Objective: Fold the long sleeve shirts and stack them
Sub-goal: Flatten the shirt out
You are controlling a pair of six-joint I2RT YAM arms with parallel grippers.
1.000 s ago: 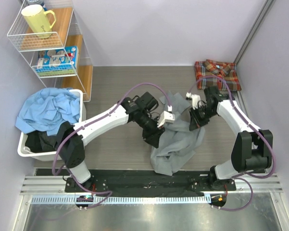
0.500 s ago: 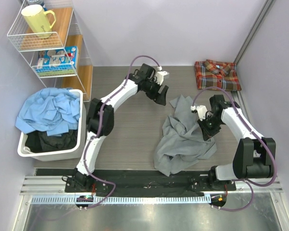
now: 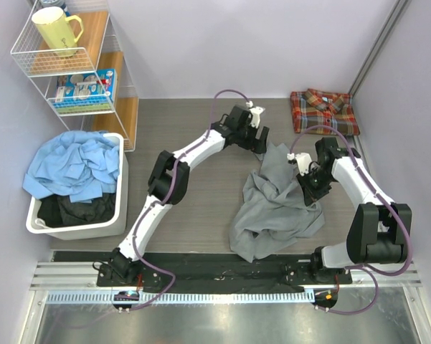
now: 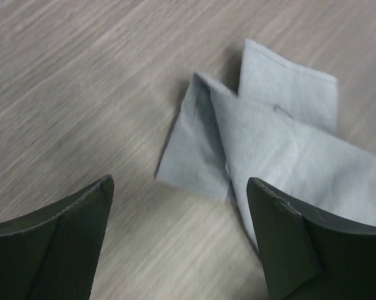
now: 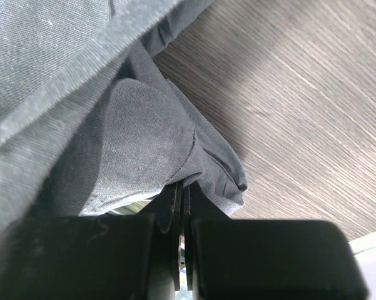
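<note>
A wood-grain table (image 3: pixel 193 136) is shown from above, with two white arms reaching out from its near edge. A grey shirt (image 3: pixel 272 215) is spread in a crumpled heap just right of the middle, running from the centre toward 5 o'clock. A plaid shirt (image 3: pixel 324 111) is laid in a flat, roughly folded bundle in the far corner at 1 o'clock, well apart from the grey one.

The left gripper (image 3: pixel 260 140) is held over the far tip of the grey shirt, at 12 o'clock of the heap. In the left wrist view its fingers (image 4: pixel 62 244) are seen spread wide and released, with nothing gripped. A doubled-over corner of the grey shirt (image 4: pixel 288 150) is laid flat on the table (image 4: pixel 81 94) below.

The right gripper (image 3: pixel 308 190) is placed at the heap's right edge, at 3 o'clock. In the right wrist view the right gripper (image 5: pixel 181 190) is seen clenched on a fold of the grey shirt (image 5: pixel 131 137), with bare table (image 5: pixel 300 94) showing at 2 o'clock.

A white basket (image 3: pixel 39 226) heaped with blue cloth (image 3: pixel 75 165) is set at 9 o'clock. A wire shelf (image 3: pixel 93 32) with a yellow mug (image 3: pixel 56 30) on it is placed at 11 o'clock.
</note>
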